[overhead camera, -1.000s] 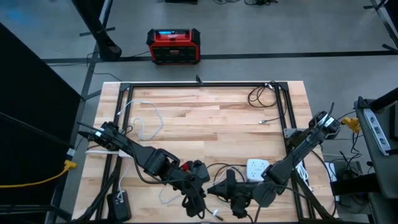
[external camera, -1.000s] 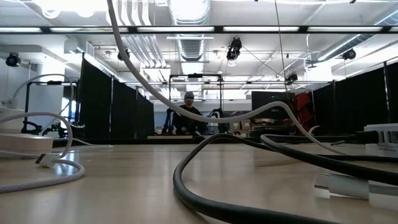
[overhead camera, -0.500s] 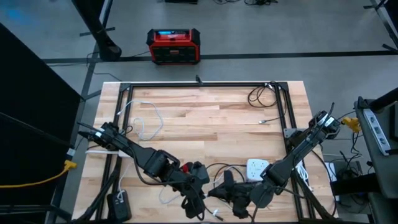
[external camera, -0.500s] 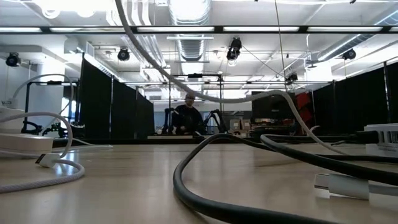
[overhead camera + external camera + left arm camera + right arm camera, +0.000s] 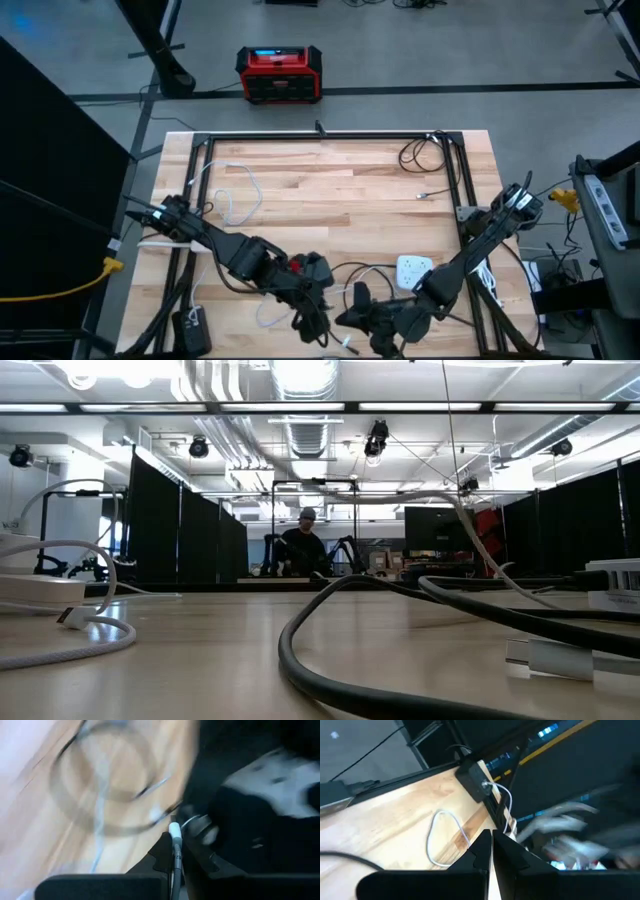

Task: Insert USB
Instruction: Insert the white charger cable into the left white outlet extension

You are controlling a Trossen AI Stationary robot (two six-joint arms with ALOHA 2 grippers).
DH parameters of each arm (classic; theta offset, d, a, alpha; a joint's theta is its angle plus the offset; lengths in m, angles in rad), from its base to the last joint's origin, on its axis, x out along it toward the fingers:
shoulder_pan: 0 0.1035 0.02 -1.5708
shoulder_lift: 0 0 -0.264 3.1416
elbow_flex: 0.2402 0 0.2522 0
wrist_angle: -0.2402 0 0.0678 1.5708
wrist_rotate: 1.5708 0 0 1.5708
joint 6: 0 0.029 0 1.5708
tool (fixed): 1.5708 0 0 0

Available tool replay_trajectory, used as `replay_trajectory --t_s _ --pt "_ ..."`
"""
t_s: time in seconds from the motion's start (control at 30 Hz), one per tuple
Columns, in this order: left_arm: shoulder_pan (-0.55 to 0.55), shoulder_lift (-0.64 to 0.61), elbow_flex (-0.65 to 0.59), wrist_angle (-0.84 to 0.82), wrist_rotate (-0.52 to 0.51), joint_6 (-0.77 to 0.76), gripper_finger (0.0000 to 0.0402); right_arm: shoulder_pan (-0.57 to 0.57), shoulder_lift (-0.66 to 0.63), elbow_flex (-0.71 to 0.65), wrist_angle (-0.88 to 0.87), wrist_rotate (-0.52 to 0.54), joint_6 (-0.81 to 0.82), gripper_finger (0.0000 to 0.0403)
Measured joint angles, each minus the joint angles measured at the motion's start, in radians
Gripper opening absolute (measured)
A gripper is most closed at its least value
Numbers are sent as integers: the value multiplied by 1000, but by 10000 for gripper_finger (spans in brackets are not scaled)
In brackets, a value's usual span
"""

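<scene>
Right end effector (image 5: 352, 306) has slid toward seven o'clock, shut on nothing. Left end effector (image 5: 316, 312), beside it at the wooden desk's (image 5: 330, 190) six o'clock edge, pinches a thin grey USB cable with white plug (image 5: 174, 831).

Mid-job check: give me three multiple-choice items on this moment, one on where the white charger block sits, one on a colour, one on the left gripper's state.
1. The white charger block lies
A. on the table's near right part
B. at the far left corner
C. on the floor

2. The box on the floor beyond the table is
A. blue
B. red and black
C. white

3. The left gripper is
A. wide open
B. shut on the cable
C. out of view

1 A: it sits beside the right arm.
2 B: red casing.
3 B: the white-tipped cable sits pinched between its fingers.
</scene>
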Motion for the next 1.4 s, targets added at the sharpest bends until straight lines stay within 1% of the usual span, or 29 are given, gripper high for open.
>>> replay_trajectory --t_s 0.07,0.1,0.13,0.17,0.2,0.27,0.3,0.37,0.47,0.57,0.67,0.83,0.93,1.07,1.13,1.2,1.4 --pt "-7 0 0 -189 9 -95 12 9 0 -2 -11 31 17 0" --pt "-8 0 0 -285 34 -143 12 12 0 -3 -12 36 24 0" --pt "-10 0 -6 -344 68 -185 12 15 0 -3 -13 39 31 0" --pt "-9 -6 -31 -330 100 -202 12 18 0 -3 -19 40 44 0" --pt "-10 -25 -68 -295 110 -202 12 19 0 -4 -26 40 56 0" --pt "-6 -48 -129 -247 109 -224 12 21 0 -5 -38 42 75 0" --pt "-2 -58 -154 -259 113 -243 12 25 0 -5 -37 44 80 0" --pt "15 -73 -216 -352 118 -285 12 33 0 -6 -37 58 99 0" --pt "39 -123 -373 -279 120 -329 12 44 0 -8 -64 59 130 0" --pt "66 -165 -499 -331 132 -373 12 54 0 -9 -87 59 144 0" --pt "97 -215 -635 -299 139 -390 12 54 -1 -17 -90 60 159 0" --pt "162 -300 -827 -267 131 -398 12 53 -1 -27 -85 61 173 0" --pt "210 -357 -927 -191 107 -399 12 51 -1 -29 -85 60 177 0" --pt "276 -443 -1040 -57 55 -447 12 51 -1 -29 -78 60 177 0" --pt "301 -465 -1086 9 55 -450 12 51 -1 -29 -79 60 173 0" --pt "317 -475 -1119 38 59 -462 12 51 -1 -29 -78 60 174 0" --pt "338 -461 -1174 57 168 -498 12 51 -1 -30 -78 60 174 0"
